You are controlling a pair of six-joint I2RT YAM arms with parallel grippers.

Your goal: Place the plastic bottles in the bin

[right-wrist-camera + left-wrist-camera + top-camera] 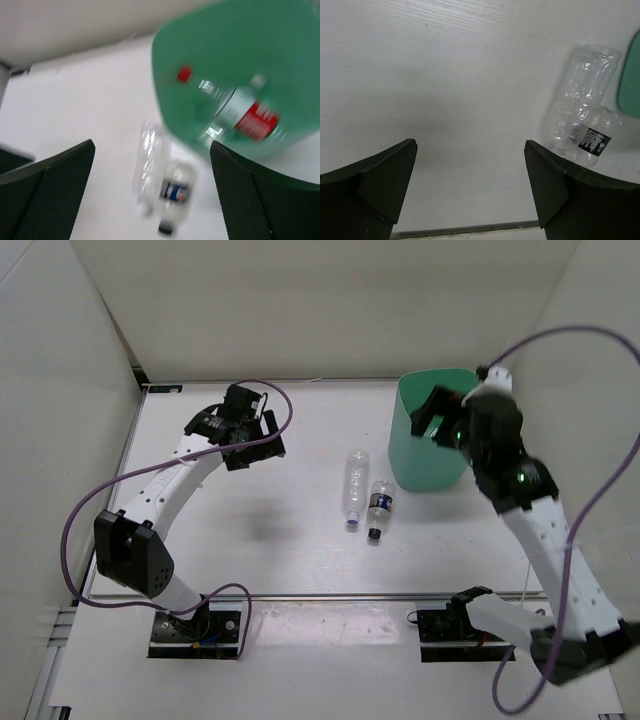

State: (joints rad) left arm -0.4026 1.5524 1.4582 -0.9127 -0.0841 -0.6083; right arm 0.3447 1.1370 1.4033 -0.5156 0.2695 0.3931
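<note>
The mint-green bin (425, 465) stands at the far right of the table. In the right wrist view the bin (240, 40) holds a red-labelled bottle (252, 119); a red cap (185, 75) shows beside it, all blurred. A long unlabelled bottle (354, 483) and a dark-labelled bottle (379, 506) lie side by side just left of the bin, also in the left wrist view (580, 85) (594, 140) and the right wrist view (147, 160) (175, 192). My right gripper (435, 418) (152, 150) hangs open and empty over the bin. My left gripper (258, 452) (470, 150) is open and empty above bare table, left of the bottles.
White walls close in the table at the back and both sides. Purple cables loop off both arms. The bin's edge (631, 80) shows at the right of the left wrist view. A metal rail runs along the table's near edge (330, 595).
</note>
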